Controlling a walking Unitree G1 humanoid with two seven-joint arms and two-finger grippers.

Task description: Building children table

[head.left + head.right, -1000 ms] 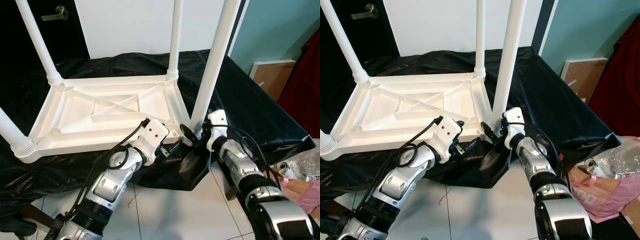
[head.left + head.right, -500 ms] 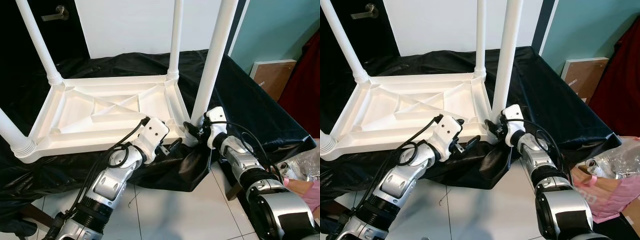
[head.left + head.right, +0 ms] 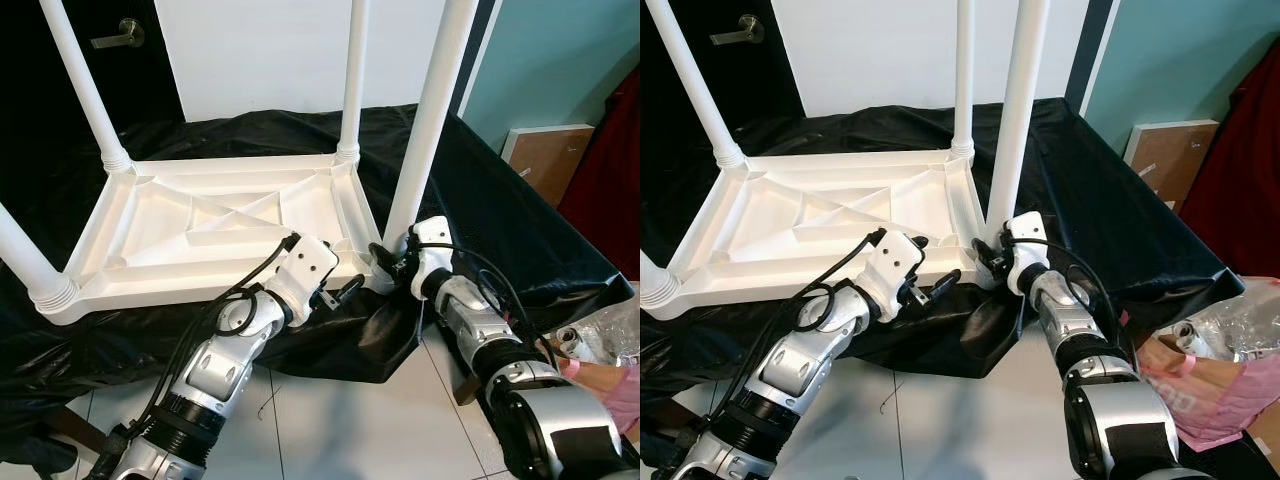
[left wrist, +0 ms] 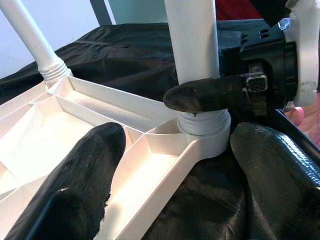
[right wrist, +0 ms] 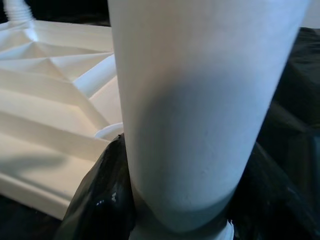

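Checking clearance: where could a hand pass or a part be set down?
Free: black cloth right of near leg; ribbed underside between the legs. Crowded: near corner, where right tool grips the leg base and left tool sits beside.

The near table leg [image 3: 425, 130] is running out past the top edge, and my right gripper [image 3: 385, 266] is hiding its base. My own fingers [image 5: 95, 200] are blurring beside it.
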